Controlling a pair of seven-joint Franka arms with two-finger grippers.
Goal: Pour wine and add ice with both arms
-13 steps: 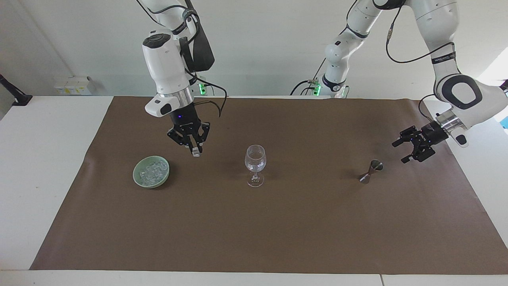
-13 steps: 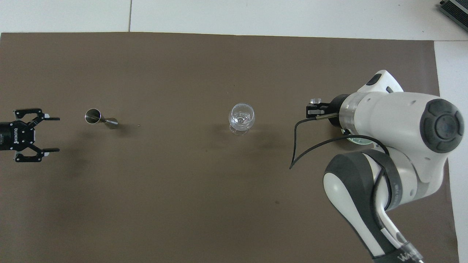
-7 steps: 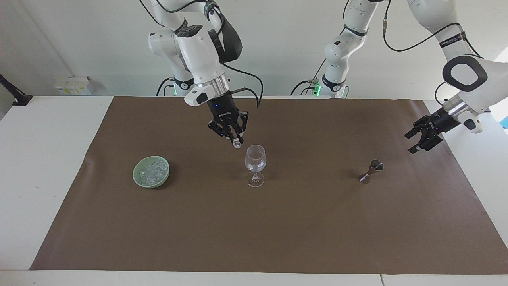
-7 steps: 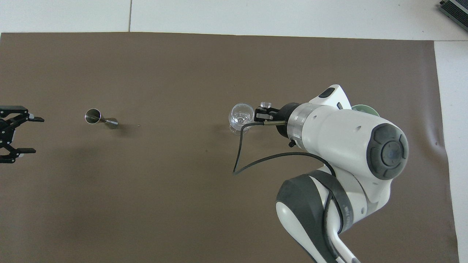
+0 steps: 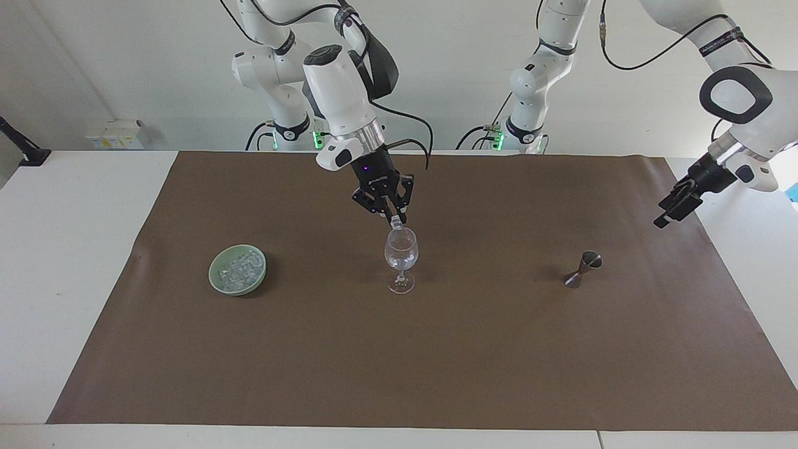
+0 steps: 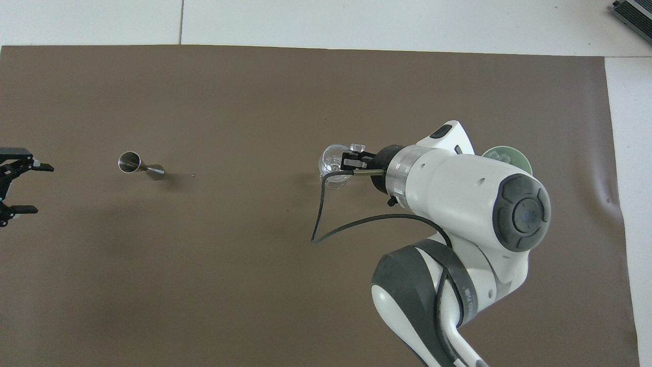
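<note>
A clear wine glass [image 5: 401,255] stands mid-mat, with clear glinting bits in its bowl; it also shows in the overhead view [image 6: 330,160]. My right gripper [image 5: 394,218] hangs just over the glass's rim, shut on a small clear ice chunk [image 5: 395,222]. From overhead the right gripper [image 6: 346,161] and its ice chunk [image 6: 358,148] overlap the glass. A green bowl [image 5: 237,269] of ice chunks sits toward the right arm's end, half hidden by the arm from overhead [image 6: 509,154]. My left gripper [image 5: 664,217] is open and empty in the air at the mat's edge [image 6: 43,188].
A small steel jigger [image 5: 583,268] stands on the brown mat [image 5: 436,362] toward the left arm's end, also in the overhead view [image 6: 138,165]. A black cable loops down from the right wrist [image 6: 326,224]. White tabletop surrounds the mat.
My right gripper carried the ice chunk from beside the green bowl to over the wine glass. My left gripper drew back from the jigger toward its end of the table.
</note>
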